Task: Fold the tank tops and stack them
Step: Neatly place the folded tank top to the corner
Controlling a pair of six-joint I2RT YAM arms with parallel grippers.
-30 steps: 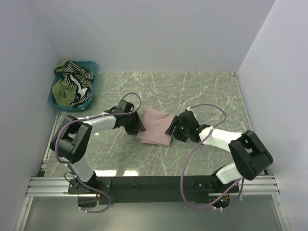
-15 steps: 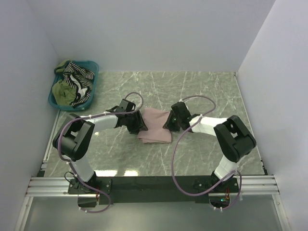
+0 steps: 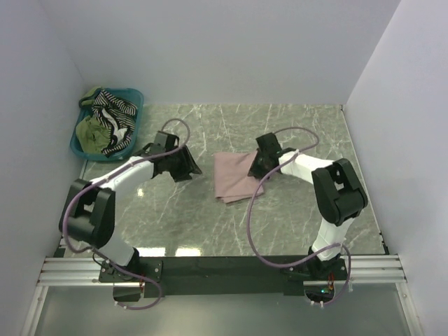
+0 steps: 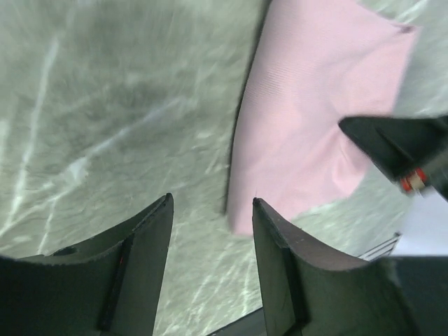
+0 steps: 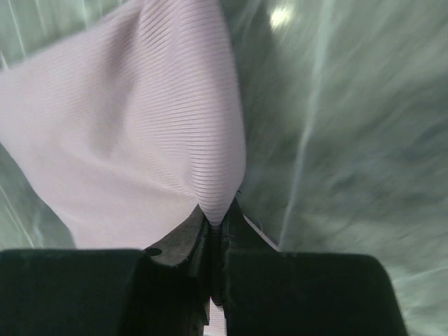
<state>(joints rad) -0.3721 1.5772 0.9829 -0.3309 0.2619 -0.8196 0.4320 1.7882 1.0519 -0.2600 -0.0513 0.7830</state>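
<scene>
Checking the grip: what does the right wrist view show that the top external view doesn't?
Right wrist only: the right gripper shut on a pinched fold of the pink tank top. Top external only: the teal basket holding the striped top and olive top, and the left gripper clear of the cloth. Both: that top on the marble table.

The left arm (image 3: 129, 173) and right arm (image 3: 301, 163) share white links and black joints (purple cables (image 3: 250, 222) loop off each).
</scene>
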